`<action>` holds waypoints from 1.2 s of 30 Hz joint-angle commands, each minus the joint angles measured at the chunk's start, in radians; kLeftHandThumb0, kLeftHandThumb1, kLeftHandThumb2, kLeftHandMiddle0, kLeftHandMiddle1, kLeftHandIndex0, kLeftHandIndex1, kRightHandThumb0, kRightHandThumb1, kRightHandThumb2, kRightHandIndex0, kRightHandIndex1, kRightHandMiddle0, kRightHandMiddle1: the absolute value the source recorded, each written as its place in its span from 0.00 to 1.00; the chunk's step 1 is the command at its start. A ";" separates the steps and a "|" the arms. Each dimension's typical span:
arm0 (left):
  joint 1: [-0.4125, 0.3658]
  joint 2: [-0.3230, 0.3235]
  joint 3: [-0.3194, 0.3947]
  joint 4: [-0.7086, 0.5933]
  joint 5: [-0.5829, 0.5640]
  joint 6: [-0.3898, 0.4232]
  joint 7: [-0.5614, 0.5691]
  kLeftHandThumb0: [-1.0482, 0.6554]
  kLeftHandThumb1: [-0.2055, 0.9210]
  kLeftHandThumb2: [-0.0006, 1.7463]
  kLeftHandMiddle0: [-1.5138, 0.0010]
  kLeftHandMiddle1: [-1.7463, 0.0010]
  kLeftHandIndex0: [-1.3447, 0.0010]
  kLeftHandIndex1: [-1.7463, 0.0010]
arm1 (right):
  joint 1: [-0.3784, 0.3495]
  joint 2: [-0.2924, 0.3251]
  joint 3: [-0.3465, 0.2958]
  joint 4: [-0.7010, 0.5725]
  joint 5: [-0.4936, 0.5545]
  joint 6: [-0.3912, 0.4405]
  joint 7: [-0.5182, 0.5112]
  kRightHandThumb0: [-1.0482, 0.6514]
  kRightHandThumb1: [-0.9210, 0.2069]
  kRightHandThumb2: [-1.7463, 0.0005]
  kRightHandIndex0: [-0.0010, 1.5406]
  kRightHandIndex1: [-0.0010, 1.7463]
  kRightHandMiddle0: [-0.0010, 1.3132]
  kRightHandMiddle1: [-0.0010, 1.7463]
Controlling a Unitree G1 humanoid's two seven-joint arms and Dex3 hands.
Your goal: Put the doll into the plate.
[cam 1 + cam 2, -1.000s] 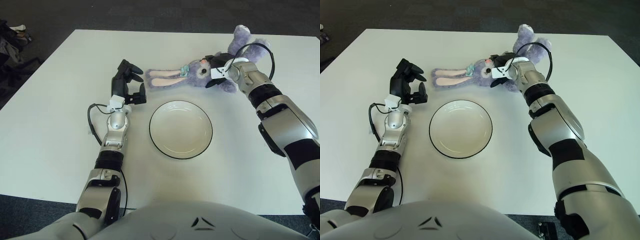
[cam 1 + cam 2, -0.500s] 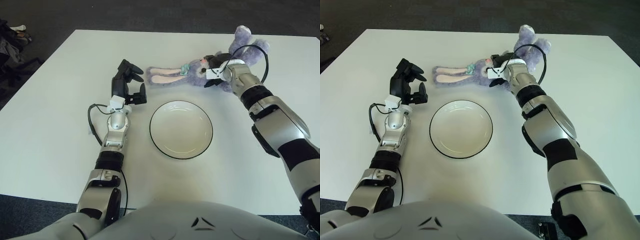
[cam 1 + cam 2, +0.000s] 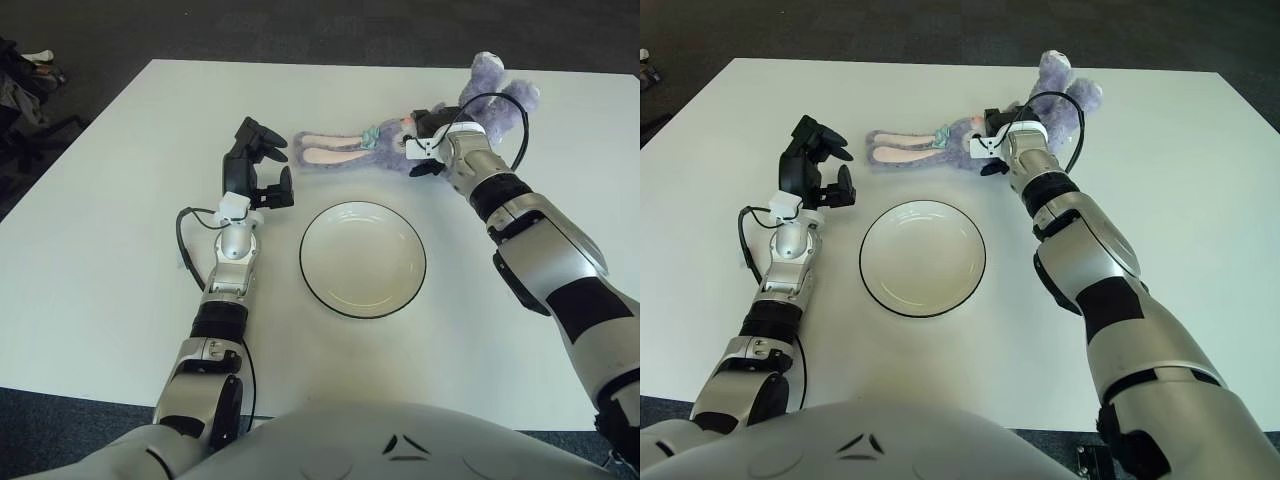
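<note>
You have the doll, a purple plush rabbit, lying on the white worktop just beyond the far rim of the plate, its long pink-lined ears stretched toward your left and its body and legs trailing off to the right. The plate is white with a dark rim and has nothing in it; the doll lies apart from it. Your right robot hand is on the doll at its head and neck, dark fingers pressed into the plush, but you cannot tell whether they have actually closed around it. Your left robot hand is raised to the left of the plate, near the tips of the doll's ears, its fingers loosely curled and holding nothing.
</note>
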 commanded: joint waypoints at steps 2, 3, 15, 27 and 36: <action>0.081 -0.015 -0.001 0.052 0.020 -0.016 0.026 0.61 0.46 0.76 0.67 0.00 0.64 0.00 | 0.067 0.022 0.008 0.052 0.003 0.020 -0.010 0.48 0.68 0.37 0.00 0.56 0.00 0.38; 0.081 -0.014 -0.001 0.052 0.020 -0.017 0.026 0.61 0.46 0.76 0.67 0.00 0.64 0.00 | 0.069 0.025 0.006 0.055 0.004 0.024 -0.022 0.50 0.70 0.36 0.00 0.59 0.00 0.42; 0.079 -0.008 -0.001 0.059 0.027 -0.031 0.034 0.61 0.46 0.76 0.67 0.00 0.64 0.00 | 0.110 0.024 -0.052 0.071 0.054 -0.046 -0.227 0.76 0.73 0.16 0.00 0.92 0.05 0.90; 0.076 -0.001 -0.002 0.065 0.031 -0.033 0.033 0.61 0.46 0.76 0.67 0.00 0.64 0.00 | 0.112 0.042 -0.162 0.040 0.151 -0.051 -0.234 0.86 0.41 0.36 0.31 0.99 0.53 1.00; 0.076 0.004 -0.003 0.065 0.022 -0.030 0.023 0.61 0.46 0.76 0.67 0.00 0.64 0.00 | 0.118 0.052 -0.189 0.026 0.167 -0.025 -0.243 0.83 0.15 0.63 0.26 0.92 0.69 1.00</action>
